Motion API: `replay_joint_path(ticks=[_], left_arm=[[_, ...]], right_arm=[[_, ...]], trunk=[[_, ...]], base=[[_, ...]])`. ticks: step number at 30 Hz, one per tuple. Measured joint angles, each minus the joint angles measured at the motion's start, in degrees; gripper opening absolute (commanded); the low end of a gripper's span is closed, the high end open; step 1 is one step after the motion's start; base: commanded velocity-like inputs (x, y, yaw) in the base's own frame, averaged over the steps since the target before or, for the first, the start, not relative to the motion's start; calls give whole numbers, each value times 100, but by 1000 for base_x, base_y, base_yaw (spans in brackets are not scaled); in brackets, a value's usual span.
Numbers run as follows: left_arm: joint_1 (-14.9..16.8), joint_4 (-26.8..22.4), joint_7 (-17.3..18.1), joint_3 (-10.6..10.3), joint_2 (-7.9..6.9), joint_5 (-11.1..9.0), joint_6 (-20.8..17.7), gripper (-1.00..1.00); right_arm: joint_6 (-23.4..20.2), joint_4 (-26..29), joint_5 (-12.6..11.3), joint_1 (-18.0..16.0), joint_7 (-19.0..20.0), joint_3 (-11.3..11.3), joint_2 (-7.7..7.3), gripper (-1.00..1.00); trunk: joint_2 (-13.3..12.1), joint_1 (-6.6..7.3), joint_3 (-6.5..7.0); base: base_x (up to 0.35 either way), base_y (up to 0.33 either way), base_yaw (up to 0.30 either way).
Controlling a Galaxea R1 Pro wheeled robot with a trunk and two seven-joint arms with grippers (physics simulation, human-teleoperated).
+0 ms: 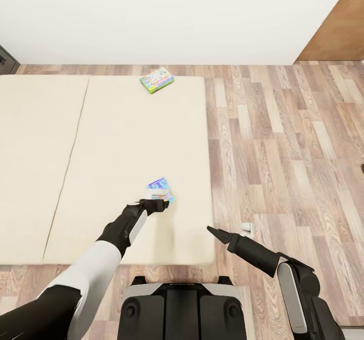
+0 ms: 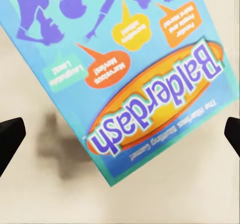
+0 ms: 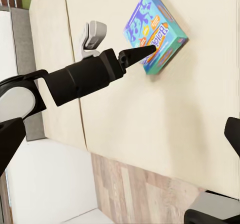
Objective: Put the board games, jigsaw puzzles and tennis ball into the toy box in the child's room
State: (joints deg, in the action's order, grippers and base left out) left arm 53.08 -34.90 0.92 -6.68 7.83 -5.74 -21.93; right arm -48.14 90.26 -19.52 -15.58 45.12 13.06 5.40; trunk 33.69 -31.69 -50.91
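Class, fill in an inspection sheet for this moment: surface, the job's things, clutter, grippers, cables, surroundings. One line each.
Surface: beige bed mattress, a seam running down it.
Job's things: blue-purple Balderdash board game lying flat near the mattress's near right corner; green-edged board game flat at the far edge.
Clutter: nothing seen on the mattress besides the games.
Grippers: left gripper at the Balderdash box, jaws open and straddling it in the left wrist view; right gripper over the mattress's right edge, holding nothing, its jaws' state unclear.
Cables: nothing seen.
Surroundings: wood-plank floor, white wall.
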Motion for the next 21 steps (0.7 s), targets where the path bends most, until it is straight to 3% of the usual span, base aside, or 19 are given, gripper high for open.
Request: replay_joint_path(ticks=[7,21], left_arm=[[0,0,0,8,-5,0,9,100],[0,-1,-1,6,-7,0,5,100]], right_arm=[[0,0,0,-3,0,0,0,100],[0,-1,-1,-3,0,0,0,100]], trunk=[[0,0,0],[0,0,0]], base=[[0,-162,0],[0,-19,0]])
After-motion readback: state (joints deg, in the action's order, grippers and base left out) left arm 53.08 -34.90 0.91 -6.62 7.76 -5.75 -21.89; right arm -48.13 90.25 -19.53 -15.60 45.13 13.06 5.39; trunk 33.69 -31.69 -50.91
